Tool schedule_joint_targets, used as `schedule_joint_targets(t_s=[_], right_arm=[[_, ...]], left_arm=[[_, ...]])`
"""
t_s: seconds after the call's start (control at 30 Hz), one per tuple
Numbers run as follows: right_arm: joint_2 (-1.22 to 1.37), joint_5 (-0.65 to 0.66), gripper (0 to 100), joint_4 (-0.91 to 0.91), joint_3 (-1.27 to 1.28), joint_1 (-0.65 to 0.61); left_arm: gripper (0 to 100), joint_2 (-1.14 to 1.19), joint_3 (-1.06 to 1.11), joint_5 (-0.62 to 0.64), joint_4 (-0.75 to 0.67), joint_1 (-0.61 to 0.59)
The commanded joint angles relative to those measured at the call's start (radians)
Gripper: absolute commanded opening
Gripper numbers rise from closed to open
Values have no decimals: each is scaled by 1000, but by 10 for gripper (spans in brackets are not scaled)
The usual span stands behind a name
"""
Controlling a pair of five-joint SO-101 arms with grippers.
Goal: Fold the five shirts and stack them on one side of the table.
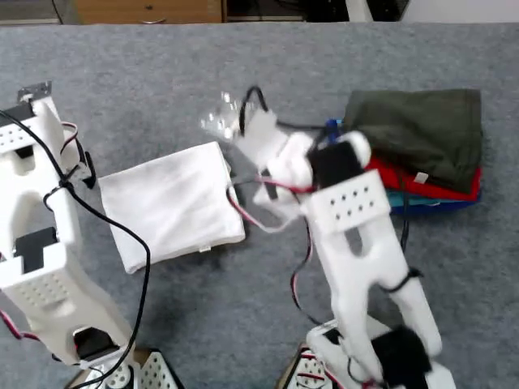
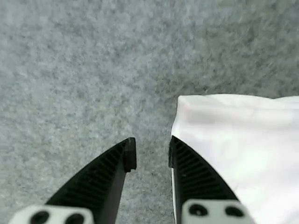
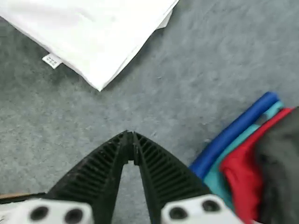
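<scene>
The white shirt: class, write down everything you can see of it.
The white shirt is folded into a rough rectangle of plain, soft-looking cloth, with a small label at one edge. It lies flat on the grey table, apart from the stack of coloured shirts. The open left tool is at one corner; contact cannot be told.

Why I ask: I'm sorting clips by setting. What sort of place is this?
Probably a robotics lab or workshop bench: a grey felt-covered table, the left arm and right arm with loose wiring mounted at its near edge, and a wooden cabinet behind. A folded white shirt suggests practice runs.
</scene>
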Motion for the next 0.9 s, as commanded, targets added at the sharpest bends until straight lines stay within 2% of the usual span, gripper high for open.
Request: schedule_joint_targets(t_s=[0.0,0.07,0.13,0.3,0.37,0.53,0.77,0.87], right_arm=[[-93,-12,9,-98,171,10],[-93,-32,33,-124,203,8],[-88,-126,66,-158,214,8],[-21,-514,88,-206,191,-22],[13,-632,90,-222,191,-51],[104,-779,90,-275,194,-156],[206,-931,92,-387,196,-166],[228,-987,141,-419,203,-166]], left_arm=[[187,16,-94,-8,63,18],[191,44,-114,-8,86,18],[191,76,-123,-9,100,18],[191,145,-130,-37,101,28],[191,153,-130,-37,97,35],[191,160,-130,-35,71,58],[191,162,-92,-37,-2,51],[191,162,-89,-37,-23,55]])
